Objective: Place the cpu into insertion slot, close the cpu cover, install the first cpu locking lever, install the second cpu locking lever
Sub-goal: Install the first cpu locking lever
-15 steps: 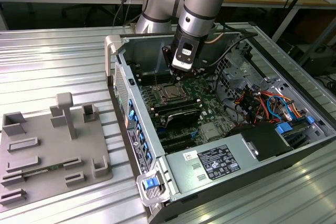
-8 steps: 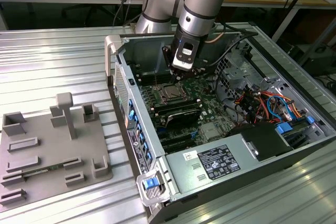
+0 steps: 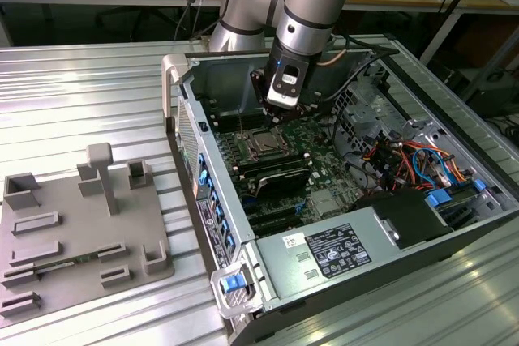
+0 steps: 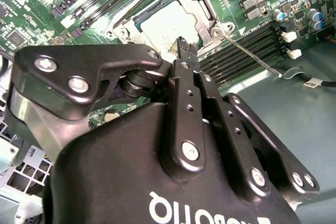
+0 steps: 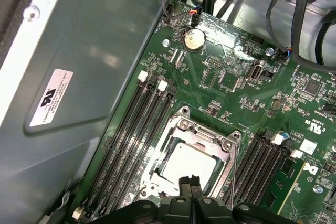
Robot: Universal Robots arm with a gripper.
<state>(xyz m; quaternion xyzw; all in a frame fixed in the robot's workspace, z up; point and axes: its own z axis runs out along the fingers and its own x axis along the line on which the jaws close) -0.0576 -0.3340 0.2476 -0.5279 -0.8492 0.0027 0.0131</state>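
In the exterior view, the gripper [image 3: 279, 117] hovers just above the insertion slot [image 3: 250, 142] inside the open computer case [image 3: 193, 139]. In the second wrist view, the cpu [image 4: 168, 24] sits in the slot under the closed cpu cover [image 4: 206, 15]. The fingers [image 4: 182, 44] are together and empty, and one locking lever [image 4: 250, 54] angles away; we judge it unlatched. In the first wrist view, we confirm cpu and cover are seated, so only the levers remain.

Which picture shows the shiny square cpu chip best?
The first wrist view: the cpu sits in plain sight, with nearly all of its face showing. In the second wrist view the gripper hides part of it. In the exterior view it is just a small square, far off.
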